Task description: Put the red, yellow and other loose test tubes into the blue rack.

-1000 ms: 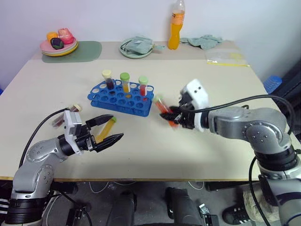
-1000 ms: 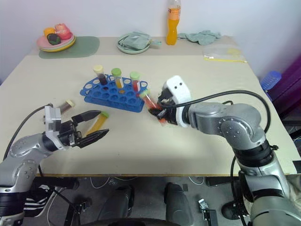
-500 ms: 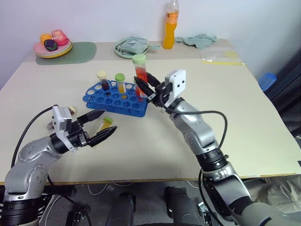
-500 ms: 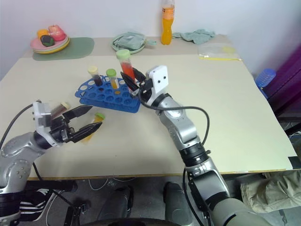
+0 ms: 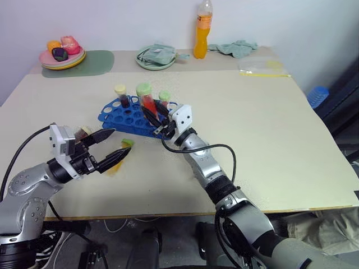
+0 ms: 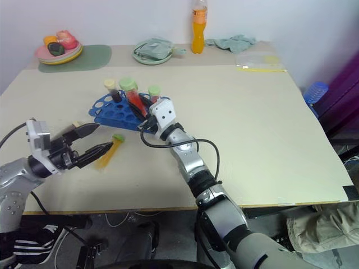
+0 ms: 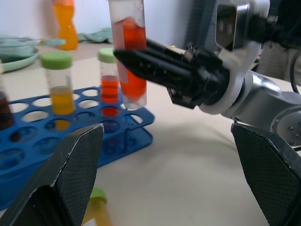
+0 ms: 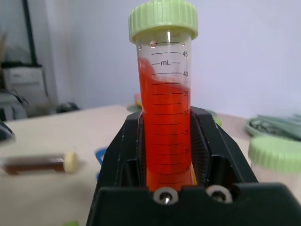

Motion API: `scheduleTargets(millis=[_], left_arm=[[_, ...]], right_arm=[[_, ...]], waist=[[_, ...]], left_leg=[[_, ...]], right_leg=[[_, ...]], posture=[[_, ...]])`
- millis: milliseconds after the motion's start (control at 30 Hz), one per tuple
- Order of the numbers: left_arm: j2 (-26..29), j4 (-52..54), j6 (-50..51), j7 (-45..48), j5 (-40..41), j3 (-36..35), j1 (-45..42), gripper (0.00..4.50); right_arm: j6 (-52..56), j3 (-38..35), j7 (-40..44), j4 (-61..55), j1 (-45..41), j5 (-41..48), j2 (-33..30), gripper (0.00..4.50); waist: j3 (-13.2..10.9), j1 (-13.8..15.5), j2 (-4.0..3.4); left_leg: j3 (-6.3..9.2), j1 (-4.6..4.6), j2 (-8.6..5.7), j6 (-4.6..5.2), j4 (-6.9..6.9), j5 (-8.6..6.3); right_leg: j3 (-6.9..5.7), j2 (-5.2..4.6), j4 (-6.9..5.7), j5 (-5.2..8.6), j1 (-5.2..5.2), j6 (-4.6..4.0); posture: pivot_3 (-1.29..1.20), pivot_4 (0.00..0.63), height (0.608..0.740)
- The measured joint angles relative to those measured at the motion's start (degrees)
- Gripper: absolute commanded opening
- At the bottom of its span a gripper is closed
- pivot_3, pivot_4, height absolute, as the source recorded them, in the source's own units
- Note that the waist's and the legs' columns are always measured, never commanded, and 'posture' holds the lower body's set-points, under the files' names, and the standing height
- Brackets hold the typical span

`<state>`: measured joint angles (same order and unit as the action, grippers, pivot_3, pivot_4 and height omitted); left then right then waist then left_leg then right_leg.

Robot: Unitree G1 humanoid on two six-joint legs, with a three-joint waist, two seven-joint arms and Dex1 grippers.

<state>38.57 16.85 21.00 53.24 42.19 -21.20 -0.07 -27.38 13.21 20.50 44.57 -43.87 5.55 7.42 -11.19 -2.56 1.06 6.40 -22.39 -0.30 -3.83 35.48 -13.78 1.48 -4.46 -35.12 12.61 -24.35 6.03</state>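
Right gripper point(image 5: 152, 116) carried red tube point(image 5: 147, 101) over blue rack point(image 5: 130, 117) (clamped)

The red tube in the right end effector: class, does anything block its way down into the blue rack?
Nothing visible blocks it. The red tube hangs over the blue rack's near row beside three standing tubes, with open holes below.

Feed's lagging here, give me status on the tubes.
Right gripper shut on red tube over blue rack. Left gripper open, empty, by loose yellow tube. Maroon tube loose on table.
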Motion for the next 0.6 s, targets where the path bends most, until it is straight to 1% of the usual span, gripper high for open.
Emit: scheduleTargets(millis=[167, 400, 600], left_arm=[[0.5, 2.4, 0.7, -1.3, 0.1, -0.4, 0.6, 4.5], [1.0, 3.2, 1.3, -2.0, 0.3, -1.0, 1.7, 4.5], [1.5, 3.2, 1.3, -1.7, 0.3, -1.8, 1.7, 4.5]], right_arm=[[-4.7, -2.0, -2.5, 8.4, -1.7, -1.8, 0.0, 0.79], [-7.9, -4.4, -2.9, 11.8, -2.7, -2.0, 0.1, 0.79], [-9.6, -4.4, -2.6, 12.9, -2.7, -2.4, 0.2, 0.79]], waist=[[0.0, -0.3, -0.01], [0.0, -0.9, 0.01], [0.0, -1.4, 0.0]], left_leg=[[0.0, 0.05, 0.0, -0.01, -0.09, 0.01], [0.01, 0.1, 0.0, -0.03, -0.17, 0.03], [0.02, 0.14, 0.0, -0.03, -0.19, 0.03]], right_leg=[[0.01, 0.02, -0.02, 0.0, -0.02, 0.0], [0.01, 0.02, -0.06, 0.01, -0.01, -0.02], [0.01, 0.03, -0.09, 0.02, 0.0, -0.03]], posture=[[0.0, 0.15, 0.74], [0.0, 0.15, 0.74], [0.0, 0.15, 0.74]])
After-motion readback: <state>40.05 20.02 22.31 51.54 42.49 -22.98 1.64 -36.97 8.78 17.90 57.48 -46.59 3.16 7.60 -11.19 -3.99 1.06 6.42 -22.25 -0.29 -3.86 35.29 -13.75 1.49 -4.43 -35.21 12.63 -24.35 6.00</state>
